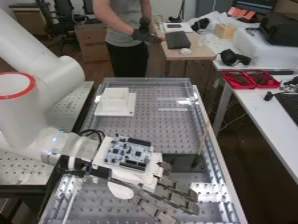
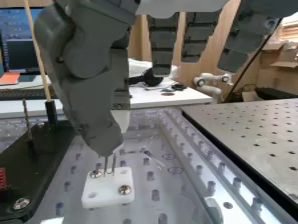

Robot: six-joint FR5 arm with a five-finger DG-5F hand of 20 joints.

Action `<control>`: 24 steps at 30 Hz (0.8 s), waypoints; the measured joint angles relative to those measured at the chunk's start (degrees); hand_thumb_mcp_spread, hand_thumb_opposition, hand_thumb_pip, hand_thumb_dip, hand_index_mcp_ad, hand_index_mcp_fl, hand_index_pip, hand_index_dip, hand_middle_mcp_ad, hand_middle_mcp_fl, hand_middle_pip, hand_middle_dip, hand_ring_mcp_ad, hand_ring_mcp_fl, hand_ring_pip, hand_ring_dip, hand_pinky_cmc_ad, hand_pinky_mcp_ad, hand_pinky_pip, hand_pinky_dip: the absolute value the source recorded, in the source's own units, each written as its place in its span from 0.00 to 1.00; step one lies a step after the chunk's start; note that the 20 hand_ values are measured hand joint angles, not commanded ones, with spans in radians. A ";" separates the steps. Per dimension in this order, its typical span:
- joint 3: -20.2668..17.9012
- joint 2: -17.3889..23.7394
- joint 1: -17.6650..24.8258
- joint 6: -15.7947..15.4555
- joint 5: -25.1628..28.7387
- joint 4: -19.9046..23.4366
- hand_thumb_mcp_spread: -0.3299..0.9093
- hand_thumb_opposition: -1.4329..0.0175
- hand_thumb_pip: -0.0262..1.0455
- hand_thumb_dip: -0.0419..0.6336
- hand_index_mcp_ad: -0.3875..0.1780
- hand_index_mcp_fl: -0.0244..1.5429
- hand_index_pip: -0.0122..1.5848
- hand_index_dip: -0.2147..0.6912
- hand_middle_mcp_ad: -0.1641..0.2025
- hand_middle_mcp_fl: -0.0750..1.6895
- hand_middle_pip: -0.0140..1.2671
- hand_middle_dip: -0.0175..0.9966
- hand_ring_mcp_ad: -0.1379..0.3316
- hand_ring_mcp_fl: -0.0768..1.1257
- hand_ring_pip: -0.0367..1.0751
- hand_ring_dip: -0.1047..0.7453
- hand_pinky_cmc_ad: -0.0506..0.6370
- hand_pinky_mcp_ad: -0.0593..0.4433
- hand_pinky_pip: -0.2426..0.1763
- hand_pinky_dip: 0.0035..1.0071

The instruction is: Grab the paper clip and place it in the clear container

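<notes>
1. As I look through the high view, my hand (image 1: 174,194) is open over the bench (image 1: 149,129), its fingers (image 2: 163,47) straight.
2. In my wrist view, what looks like the clip (image 2: 114,163), thin upright wire, stands at a white block (image 2: 106,187) by the thumb's (image 2: 100,112) tip; contact, I can't tell.

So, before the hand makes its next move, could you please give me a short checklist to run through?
1. Hand above the white block: ok.
2. Thin metal prongs upright at the block: ok.
3. Those prongs confirmed as the paper clip: cannot tell.
4. Prongs secured by the hand: cannot tell.
5. Clear container identified: cannot tell.
6. Stacked white pieces well apart from the hand: ok.
</notes>
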 joint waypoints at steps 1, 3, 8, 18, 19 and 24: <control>0.03 -0.03 0.00 0.00 -0.04 -0.01 0.75 0.38 0.51 0.42 0.23 0.27 0.95 0.44 0.65 0.11 0.12 0.20 0.54 0.06 0.13 0.23 0.56 0.65 0.52 0.19; 0.20 -0.14 0.00 0.00 -0.22 -0.05 0.75 0.38 0.51 0.42 0.23 0.27 0.95 0.44 0.65 0.11 0.12 0.20 0.54 0.06 0.13 0.23 0.56 0.65 0.52 0.19; 0.73 -0.44 -0.01 -0.06 -0.52 -0.47 0.75 0.37 0.51 0.42 0.23 0.27 0.94 0.43 0.65 0.11 0.12 0.20 0.54 0.06 0.13 0.23 0.56 0.65 0.52 0.19; 0.75 -0.83 -0.01 0.21 -0.42 -0.73 0.72 0.38 0.51 0.42 0.23 0.24 0.89 0.40 0.65 0.11 0.12 0.20 0.54 0.06 0.13 0.23 0.56 0.65 0.52 0.19; 0.76 -0.85 -0.01 0.19 -0.44 -0.73 0.72 0.38 0.51 0.42 0.23 0.22 0.86 0.39 0.65 0.11 0.12 0.20 0.54 0.06 0.13 0.23 0.56 0.65 0.52 0.19; 1.07 -1.03 -0.08 0.03 -0.52 -0.93 0.71 0.38 0.52 0.42 0.23 0.21 0.85 0.36 0.65 0.11 0.12 0.20 0.54 0.06 0.13 0.23 0.56 0.65 0.52 0.19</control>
